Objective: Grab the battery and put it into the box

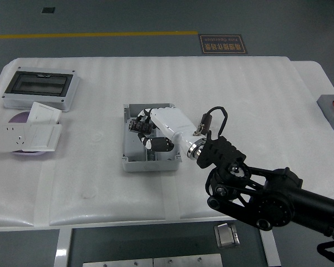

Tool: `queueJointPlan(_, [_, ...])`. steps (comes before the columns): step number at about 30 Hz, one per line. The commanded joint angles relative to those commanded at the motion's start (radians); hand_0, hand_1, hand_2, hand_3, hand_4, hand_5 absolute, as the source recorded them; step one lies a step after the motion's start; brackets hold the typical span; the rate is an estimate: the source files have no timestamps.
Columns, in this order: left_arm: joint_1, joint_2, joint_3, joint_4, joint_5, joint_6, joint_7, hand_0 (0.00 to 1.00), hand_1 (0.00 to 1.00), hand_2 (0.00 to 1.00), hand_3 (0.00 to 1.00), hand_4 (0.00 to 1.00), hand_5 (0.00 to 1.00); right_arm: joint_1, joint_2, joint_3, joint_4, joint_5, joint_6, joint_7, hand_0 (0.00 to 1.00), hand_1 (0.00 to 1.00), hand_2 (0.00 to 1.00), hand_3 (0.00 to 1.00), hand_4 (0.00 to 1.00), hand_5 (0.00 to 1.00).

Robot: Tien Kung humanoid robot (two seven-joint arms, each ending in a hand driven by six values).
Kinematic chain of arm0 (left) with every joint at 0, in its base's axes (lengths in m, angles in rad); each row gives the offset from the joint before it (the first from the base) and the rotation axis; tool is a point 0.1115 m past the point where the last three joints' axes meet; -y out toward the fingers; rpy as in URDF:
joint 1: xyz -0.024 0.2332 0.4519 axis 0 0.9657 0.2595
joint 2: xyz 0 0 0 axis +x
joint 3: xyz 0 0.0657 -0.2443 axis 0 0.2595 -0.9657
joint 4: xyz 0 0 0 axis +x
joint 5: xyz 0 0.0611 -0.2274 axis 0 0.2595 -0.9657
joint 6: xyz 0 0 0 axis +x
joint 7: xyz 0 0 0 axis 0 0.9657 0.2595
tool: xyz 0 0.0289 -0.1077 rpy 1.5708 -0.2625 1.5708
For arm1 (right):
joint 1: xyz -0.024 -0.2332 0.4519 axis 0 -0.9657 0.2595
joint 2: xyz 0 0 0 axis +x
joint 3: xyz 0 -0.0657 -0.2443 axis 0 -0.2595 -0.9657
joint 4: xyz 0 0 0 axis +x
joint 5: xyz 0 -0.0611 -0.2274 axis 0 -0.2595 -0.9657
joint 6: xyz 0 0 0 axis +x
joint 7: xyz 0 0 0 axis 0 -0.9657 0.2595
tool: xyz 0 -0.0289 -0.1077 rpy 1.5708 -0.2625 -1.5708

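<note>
Battery hidden, probably under the right hand [147,130], fingers curled down above the grey box [131,161] on the table [256,89]. Grip impossible to confirm. Release and withdrawal apparently left.

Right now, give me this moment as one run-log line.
arm: right | right hand: above grey box, fingers curled | battery: hidden, hold unconfirmed | left arm: out of view
</note>
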Motion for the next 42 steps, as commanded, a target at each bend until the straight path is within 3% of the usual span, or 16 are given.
queueJointPlan(4, [-0.001,0.0,0.0,0.0,-0.001,-0.001,0.001,0.555,0.645,0.514,0.57,0.591,0.03,0.001,-0.002,0.002,-0.003,-0.019,0.013,-0.007,0.824,0.829,0.837,0.906,0.788,0.396])
queueJointPlan(5, [-0.001,-0.001,0.0,0.0,-0.001,-0.001,0.001,0.556,0.645,0.513,0.571,0.589,0.027,0.002,-0.002,0.003,-0.002,-0.021,0.015,-0.008,0.998,0.971,0.958,0.998,0.849,0.422])
queueJointPlan(13, [-0.003,-0.003,0.002,0.001,-0.003,-0.001,0.0,0.556,0.644,0.514,0.571,0.589,0.027,-0.001,-0.014,0.037,-0.016,-0.022,0.014,-0.009,0.998,0.994,0.98,0.998,0.889,0.439])
queueJointPlan(19, [-0.003,-0.003,0.005,0.001,-0.007,-0.001,-0.001,0.555,0.644,0.514,0.571,0.589,0.026,0.016,-0.055,0.104,-0.112,0.008,0.004,-0.002,0.998,0.993,0.975,0.998,0.898,0.44])
queueJointPlan(28, [-0.007,-0.005,0.009,0.002,-0.01,-0.001,-0.004,0.554,0.644,0.514,0.571,0.59,0.023,0.066,-0.095,0.025,-0.285,0.14,0.023,0.012,0.998,0.975,0.95,0.998,0.917,0.465])
queueJointPlan(35, [-0.009,-0.004,0.008,0.002,-0.009,-0.002,-0.006,0.552,0.644,0.514,0.572,0.588,0.022,0.094,-0.097,-0.048,-0.338,0.151,0.062,-0.001,0.998,0.931,0.925,0.984,0.911,0.469])
queueJointPlan(42, [-0.011,-0.005,0.013,0.003,-0.013,-0.001,-0.009,0.551,0.644,0.514,0.572,0.588,0.022,0.121,-0.099,-0.104,-0.379,0.176,0.056,-0.004,0.998,0.924,0.909,0.98,0.907,0.465])
